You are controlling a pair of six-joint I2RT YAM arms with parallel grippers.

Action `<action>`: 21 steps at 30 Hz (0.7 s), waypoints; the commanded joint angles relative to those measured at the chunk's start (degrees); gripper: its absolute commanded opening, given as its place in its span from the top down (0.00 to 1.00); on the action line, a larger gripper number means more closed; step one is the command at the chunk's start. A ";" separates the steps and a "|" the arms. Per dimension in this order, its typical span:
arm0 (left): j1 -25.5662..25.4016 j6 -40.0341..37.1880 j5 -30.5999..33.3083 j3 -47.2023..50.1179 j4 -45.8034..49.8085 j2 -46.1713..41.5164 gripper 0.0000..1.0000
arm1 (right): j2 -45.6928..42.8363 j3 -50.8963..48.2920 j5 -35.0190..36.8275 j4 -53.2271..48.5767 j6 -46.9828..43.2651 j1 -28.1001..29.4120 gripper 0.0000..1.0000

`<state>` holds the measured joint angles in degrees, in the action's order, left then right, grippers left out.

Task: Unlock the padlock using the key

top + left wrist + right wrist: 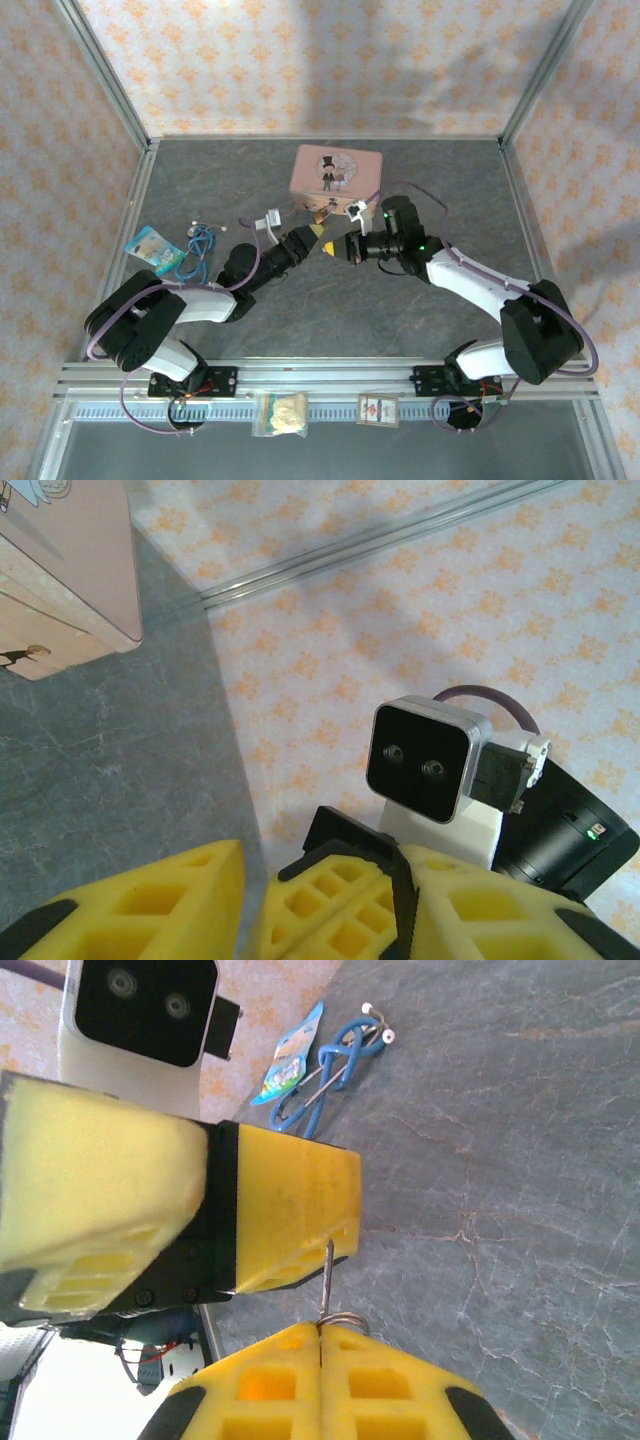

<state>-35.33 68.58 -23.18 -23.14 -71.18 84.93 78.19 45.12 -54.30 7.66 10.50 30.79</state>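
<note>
My right gripper (320, 1332) is shut on the key (326, 1275). Its ring sits at the fingertips and its thin blade sticks out toward a yellow finger (290, 1210) of the left gripper. From above, the right gripper (343, 246) and left gripper (318, 236) meet tip to tip just in front of the pink tin (335, 172). The left gripper (320, 880) stands partly open, close to the right gripper's shut fingertips (330, 900). A tiny brass thing at the tin's front edge looks like the padlock (321, 213); it is too small to be sure.
A blue coiled cord (200, 243) and a blue packet (152, 247) lie at the left of the grey table. Two small packets (280, 412) rest on the near rail. The pink tin's corner (60, 570) is close to the left gripper. Patterned walls enclose the table.
</note>
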 commanded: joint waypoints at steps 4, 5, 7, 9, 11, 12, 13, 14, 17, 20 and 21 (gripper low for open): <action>-1.32 -1.20 -0.91 0.07 -0.35 0.21 0.58 | -1.81 -0.39 -1.59 5.07 1.36 -0.38 1.00; -1.41 -1.49 -0.90 -0.11 0.34 0.26 0.58 | -1.88 -0.46 -1.59 5.17 1.52 -0.39 1.00; -1.58 -1.78 -0.90 -0.33 0.78 0.32 0.58 | -1.75 -0.61 -1.59 5.35 1.54 -0.34 1.00; -1.75 -1.87 -1.06 -0.64 0.82 0.33 0.59 | -1.73 -0.74 -1.64 5.47 1.67 -0.39 1.00; -1.76 -2.03 -1.08 -0.98 1.17 0.33 0.59 | -1.73 -0.82 -1.84 5.52 1.76 -0.38 1.00; -1.84 -2.17 -1.01 -1.16 1.45 0.37 0.60 | -1.73 -0.83 -1.94 5.66 1.78 -0.38 1.00; -1.85 -2.25 -0.99 -1.34 1.81 0.26 0.60 | -1.73 -0.82 -1.89 5.69 1.75 -0.39 1.00; -1.84 -2.43 -0.86 -1.47 2.15 0.24 0.60 | -1.86 -0.83 -1.88 5.61 1.78 -0.42 1.00; -1.85 -3.08 0.62 -1.56 4.35 -0.30 0.55 | -2.15 -0.63 -2.01 4.36 1.35 -0.38 1.00; -1.80 -4.46 3.79 -1.15 8.09 -1.78 0.43 | -3.15 -0.73 -1.64 2.69 0.58 -0.40 1.00; -1.84 -4.88 5.06 -1.04 9.57 -2.40 0.40 | -3.64 -0.89 -1.50 2.38 0.48 -0.44 1.00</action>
<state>-36.77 66.11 -21.96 -23.53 -67.35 84.33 77.69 44.45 -54.28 9.45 11.92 30.46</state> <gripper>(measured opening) 0.584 0.045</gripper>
